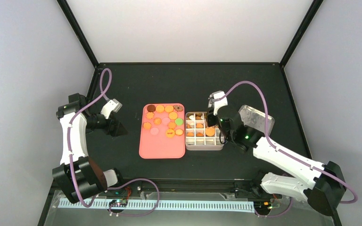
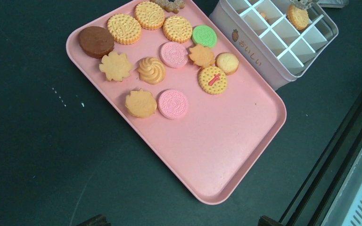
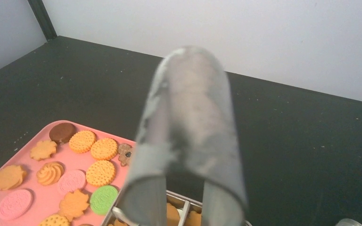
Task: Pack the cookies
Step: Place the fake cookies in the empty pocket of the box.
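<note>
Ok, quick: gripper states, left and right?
Left gripper: open, holding nothing.
Right gripper: closed on the metal tongs.

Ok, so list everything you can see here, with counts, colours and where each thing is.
tray: one, pink, middle of the table
cookies: fourteen on the tray's far half; nine orange, two pink, one green, one brown, one chocolate-chip
box: one, white, divided into cells, right of the tray
boxed cookies: several, orange, in the cells; exact count unclear
lid: one, silvery, right of the box
tongs: one pair, metal, held over the box
table: one, black, under everything
left gripper: open, left of the tray
right gripper: shut on the tongs, over the box
</note>
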Controlling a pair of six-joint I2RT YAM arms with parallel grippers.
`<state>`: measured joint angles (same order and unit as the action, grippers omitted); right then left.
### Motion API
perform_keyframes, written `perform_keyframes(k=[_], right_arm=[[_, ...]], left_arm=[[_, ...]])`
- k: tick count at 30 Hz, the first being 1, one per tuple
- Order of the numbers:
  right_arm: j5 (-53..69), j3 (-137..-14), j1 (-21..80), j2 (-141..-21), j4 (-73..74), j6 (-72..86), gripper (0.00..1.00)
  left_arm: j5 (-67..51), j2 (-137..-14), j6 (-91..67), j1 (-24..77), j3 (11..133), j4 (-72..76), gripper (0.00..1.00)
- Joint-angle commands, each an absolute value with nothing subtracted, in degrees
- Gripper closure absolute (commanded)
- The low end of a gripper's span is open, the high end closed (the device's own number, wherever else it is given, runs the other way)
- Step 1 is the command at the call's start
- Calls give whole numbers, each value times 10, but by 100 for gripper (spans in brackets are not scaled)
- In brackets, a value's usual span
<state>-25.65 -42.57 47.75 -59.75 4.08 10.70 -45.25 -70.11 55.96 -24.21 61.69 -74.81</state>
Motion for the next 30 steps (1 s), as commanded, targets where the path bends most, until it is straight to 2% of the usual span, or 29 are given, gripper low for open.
perform_keyframes(k=[1,11,30], right_arm=[[-276,-470,473,-630,1,98,72],[-277,-465,473,-664,-4,87,69],[-256,-398,473,-580,24,129,74]], left_arm=[[-465,-692,578,-246,635,-762,16],[-463,-696,581,-246,632,-761,16],[-465,-696,583,-246,632,-764,16]])
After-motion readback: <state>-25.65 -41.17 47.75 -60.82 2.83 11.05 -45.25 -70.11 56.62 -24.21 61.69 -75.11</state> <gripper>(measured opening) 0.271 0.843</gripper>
